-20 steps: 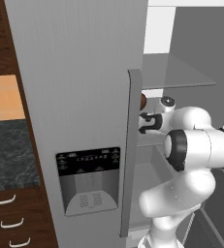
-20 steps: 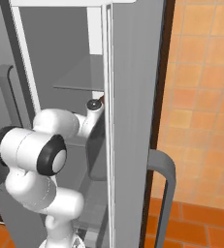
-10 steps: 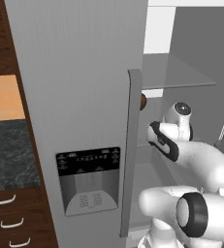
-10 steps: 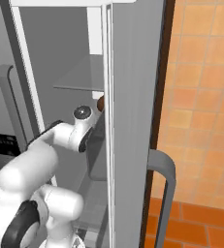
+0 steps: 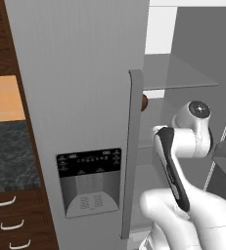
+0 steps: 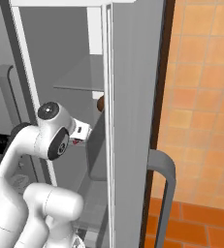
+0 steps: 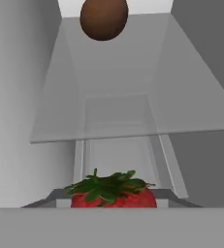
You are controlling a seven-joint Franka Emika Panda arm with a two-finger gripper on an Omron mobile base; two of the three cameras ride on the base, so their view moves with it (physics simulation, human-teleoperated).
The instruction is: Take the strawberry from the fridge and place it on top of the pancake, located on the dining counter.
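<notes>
The strawberry (image 7: 112,191), bright red with green leaves, sits close under the hand camera between my gripper's jaws. In the right base view my gripper (image 6: 81,135) is shut on the strawberry (image 6: 76,141), which shows as a red speck at the hand. The hand hangs in the open compartment of the light-grey fridge (image 5: 85,73), below a glass shelf (image 7: 133,111). The pancake and the dining counter are out of view.
A brown round object (image 7: 104,18) lies on a shelf deeper in the fridge, also seen at the door edge (image 5: 144,101). The closed door with the black dispenser panel (image 5: 89,163) is on the left. The open fridge door (image 6: 128,121) stands to the right, beside an orange tiled wall (image 6: 200,97).
The arm has folded back and the hand has drawn away from the brown object toward the fridge opening, with the strawberry still in the jaws.
</notes>
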